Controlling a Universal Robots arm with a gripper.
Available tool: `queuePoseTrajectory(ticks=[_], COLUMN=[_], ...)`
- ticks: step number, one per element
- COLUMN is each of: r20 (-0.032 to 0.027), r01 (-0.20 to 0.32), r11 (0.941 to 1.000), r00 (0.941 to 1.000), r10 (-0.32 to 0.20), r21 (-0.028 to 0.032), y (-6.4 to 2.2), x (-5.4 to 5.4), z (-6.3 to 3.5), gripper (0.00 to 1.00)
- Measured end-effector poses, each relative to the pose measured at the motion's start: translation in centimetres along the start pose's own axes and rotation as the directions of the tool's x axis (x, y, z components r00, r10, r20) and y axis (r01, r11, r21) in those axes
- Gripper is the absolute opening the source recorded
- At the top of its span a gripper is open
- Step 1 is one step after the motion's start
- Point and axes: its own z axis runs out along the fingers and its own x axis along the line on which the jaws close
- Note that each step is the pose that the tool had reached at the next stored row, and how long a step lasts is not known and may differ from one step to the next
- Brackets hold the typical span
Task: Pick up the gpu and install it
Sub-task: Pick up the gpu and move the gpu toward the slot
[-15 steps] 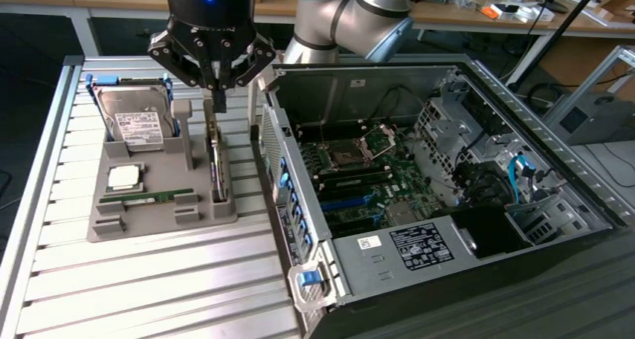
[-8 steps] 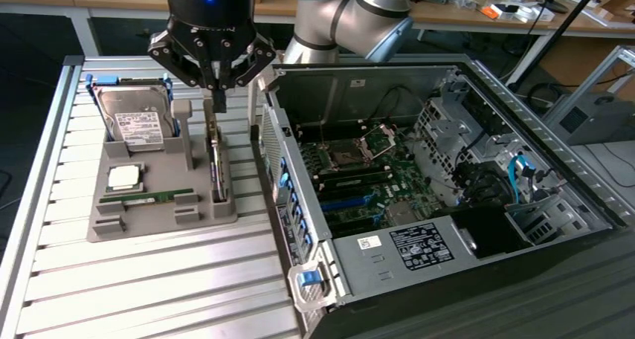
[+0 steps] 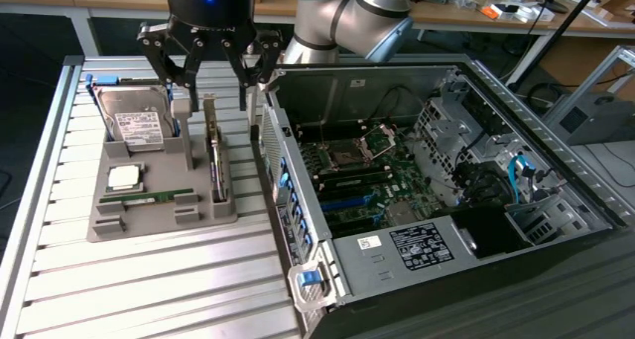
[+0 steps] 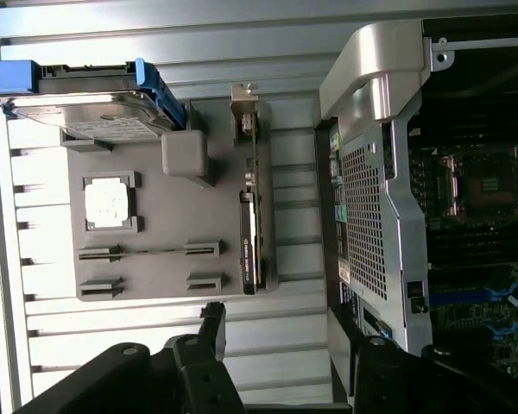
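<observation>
The gpu (image 3: 216, 160) stands on edge in the gray holder's (image 3: 149, 224) slot on the exterior view's right. Its long axis runs near-to-far (bracket end far). The gripper (image 3: 213, 85) hovers above with jaws spread, empty.

The arm (image 3: 382, 15) is cut off at the exterior view's top edge. The graphics card (image 3: 216, 160) stands in a slot along the grey tray's (image 3: 104, 224) edge, its lower edge hidden. The label (image 3: 137, 127) on the hard drive (image 3: 124, 101) is too small to read.
</observation>
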Motion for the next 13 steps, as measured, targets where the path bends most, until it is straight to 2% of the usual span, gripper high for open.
queuePoseTrajectory(ticks=[1, 8, 13], r20=[0.0, 0.0, 0.0], r01=[0.0, 0.0, 0.0], r11=[1.0, 1.0, 1.0], r00=[1.0, 1.0, 1.0], r10=[0.0, 0.0, 0.0], r21=[0.0, 0.0, 0.0], y=[0.0, -0.04, -0.05], x=[0.0, 0.0, 0.0], z=[0.0, 0.93, 1.11], gripper=[0.6, 0.6, 0.6])
